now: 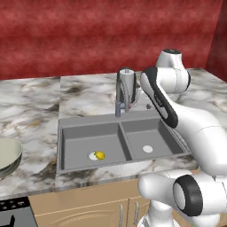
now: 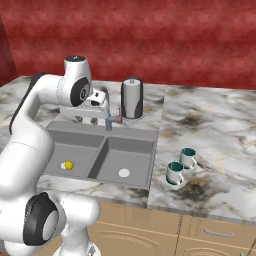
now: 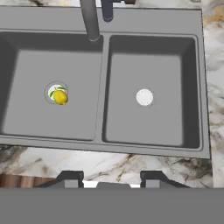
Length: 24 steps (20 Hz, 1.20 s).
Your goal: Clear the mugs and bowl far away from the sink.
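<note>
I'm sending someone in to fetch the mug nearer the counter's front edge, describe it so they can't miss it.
Find the grey two-basin sink, then look on the marble counter to its right, seen from the front. Two small white mugs with teal insides stand there; yours is the mug nearer the front edge and closer to the sink than the other mug.

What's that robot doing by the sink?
It's meant to move the dishes away from the sink. So far it holds nothing: its pincer hangs open and empty above the two basins. Two mugs stand side by side on the counter right of the sink, and the bowl sits far off to the left. A lemon lies on the left basin's drain.
</note>
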{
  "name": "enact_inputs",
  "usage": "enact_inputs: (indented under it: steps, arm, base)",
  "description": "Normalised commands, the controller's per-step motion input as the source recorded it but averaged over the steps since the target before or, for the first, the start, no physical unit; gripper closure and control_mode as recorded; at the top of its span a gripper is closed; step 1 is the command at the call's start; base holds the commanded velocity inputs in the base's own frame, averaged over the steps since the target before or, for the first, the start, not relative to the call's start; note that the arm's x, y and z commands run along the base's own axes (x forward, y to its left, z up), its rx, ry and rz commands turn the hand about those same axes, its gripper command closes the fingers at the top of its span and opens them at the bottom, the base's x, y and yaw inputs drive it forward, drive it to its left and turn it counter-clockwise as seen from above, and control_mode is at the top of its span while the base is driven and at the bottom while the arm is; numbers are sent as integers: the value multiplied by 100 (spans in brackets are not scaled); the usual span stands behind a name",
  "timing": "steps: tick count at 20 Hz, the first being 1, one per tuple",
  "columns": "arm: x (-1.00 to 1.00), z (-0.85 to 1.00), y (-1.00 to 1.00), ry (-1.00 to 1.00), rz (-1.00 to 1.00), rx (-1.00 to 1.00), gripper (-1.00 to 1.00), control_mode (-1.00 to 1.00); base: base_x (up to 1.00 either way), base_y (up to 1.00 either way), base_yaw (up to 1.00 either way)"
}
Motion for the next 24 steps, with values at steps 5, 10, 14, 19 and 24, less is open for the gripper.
enact_inputs:
  steps: [5,10,14,19,24]
  arm:
    - [-18,-12,-37,-9,0,5,-100,-100]
    - [-47,-27,-93,-18,5,15,-100,-100]
    - [-47,-33,-100,-14,8,15,-100,-100]
    - [-34,-44,-97,-5,7,10,-100,-100]
    - [-25,-46,-98,-10,10,8,-100,-100]
  base:
    - [0,0,0]
    - [0,0,0]
    - [0,0,0]
    - [0,0,0]
    - [0,0,0]
